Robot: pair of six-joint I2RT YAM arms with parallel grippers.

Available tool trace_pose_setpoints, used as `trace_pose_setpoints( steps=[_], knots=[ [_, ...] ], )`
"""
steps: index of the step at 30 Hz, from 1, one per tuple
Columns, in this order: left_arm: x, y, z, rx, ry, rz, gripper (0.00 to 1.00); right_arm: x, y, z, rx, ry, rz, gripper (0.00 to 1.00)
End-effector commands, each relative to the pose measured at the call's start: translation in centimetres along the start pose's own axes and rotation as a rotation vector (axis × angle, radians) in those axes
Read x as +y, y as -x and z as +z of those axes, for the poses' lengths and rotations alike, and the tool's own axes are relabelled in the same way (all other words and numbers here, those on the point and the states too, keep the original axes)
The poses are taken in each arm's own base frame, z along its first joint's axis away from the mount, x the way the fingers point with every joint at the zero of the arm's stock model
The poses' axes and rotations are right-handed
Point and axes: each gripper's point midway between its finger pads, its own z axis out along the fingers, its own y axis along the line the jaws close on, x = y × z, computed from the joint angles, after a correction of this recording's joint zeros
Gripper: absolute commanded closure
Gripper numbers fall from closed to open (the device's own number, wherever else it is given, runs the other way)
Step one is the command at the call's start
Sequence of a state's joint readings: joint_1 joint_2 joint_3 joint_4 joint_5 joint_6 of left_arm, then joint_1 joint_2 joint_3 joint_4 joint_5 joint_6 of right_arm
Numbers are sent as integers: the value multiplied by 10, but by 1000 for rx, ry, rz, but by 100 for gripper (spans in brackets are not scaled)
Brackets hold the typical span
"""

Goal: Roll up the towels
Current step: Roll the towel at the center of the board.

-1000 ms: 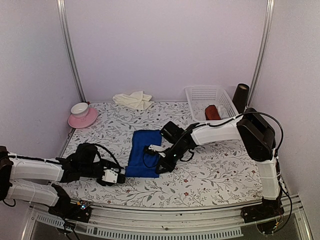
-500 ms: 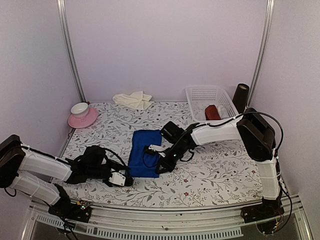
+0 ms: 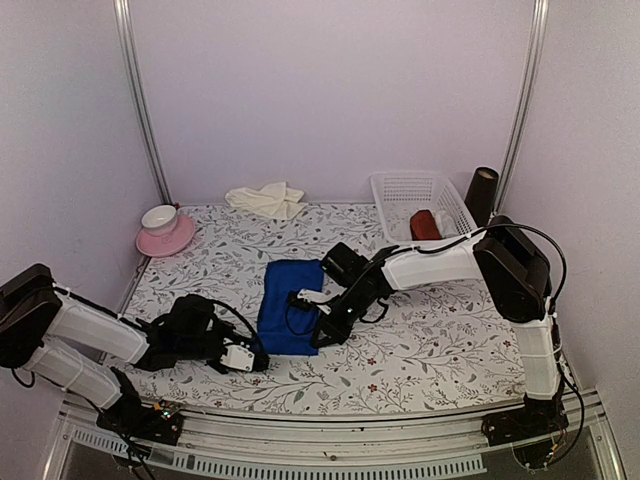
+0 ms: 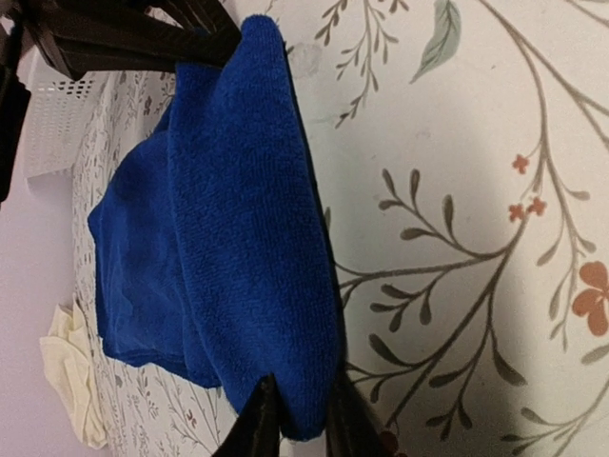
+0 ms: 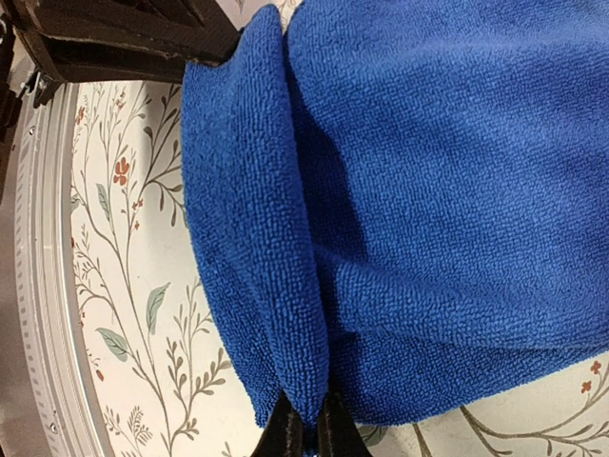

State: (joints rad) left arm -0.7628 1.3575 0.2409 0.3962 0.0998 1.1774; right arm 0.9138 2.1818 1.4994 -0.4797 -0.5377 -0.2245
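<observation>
Now L gripper (image 4: 295, 425), R gripper (image 5: 305, 425) both pinch blue towel (image 3: 291, 312) fold.

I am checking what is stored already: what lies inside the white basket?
Inside the basket lies a dark red roll, with a small white thing beside it. The basket's wall partly hides their lower parts.

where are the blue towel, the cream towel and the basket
blue towel (image 3: 283, 295): top view, middle of the cloth
cream towel (image 3: 266, 199): top view, centre of the crumpled heap
basket (image 3: 408, 188): top view, its back wall
</observation>
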Motion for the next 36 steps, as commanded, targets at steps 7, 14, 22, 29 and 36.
trace_pose_setpoints(
  steps=[7, 14, 22, 29, 36],
  knots=[
    [-21, -3, 3, 23, -106, -82, 100, -32, -25, 8, 74, -113, 26, 83],
    [-20, 10, -5, -36, -195, -153, 100, -40, -4, -30, -17, -280, -54, 57],
    [-6, 18, -12, -107, -269, -265, 100, 0, 15, -67, -155, -450, -310, 38],
    [1, 17, -15, -144, -345, -352, 100, 60, 22, -49, -253, -467, -634, 33],
    [-2, 15, -16, -151, -408, -389, 100, 72, 27, -16, -228, -542, -778, 33]
  ],
)
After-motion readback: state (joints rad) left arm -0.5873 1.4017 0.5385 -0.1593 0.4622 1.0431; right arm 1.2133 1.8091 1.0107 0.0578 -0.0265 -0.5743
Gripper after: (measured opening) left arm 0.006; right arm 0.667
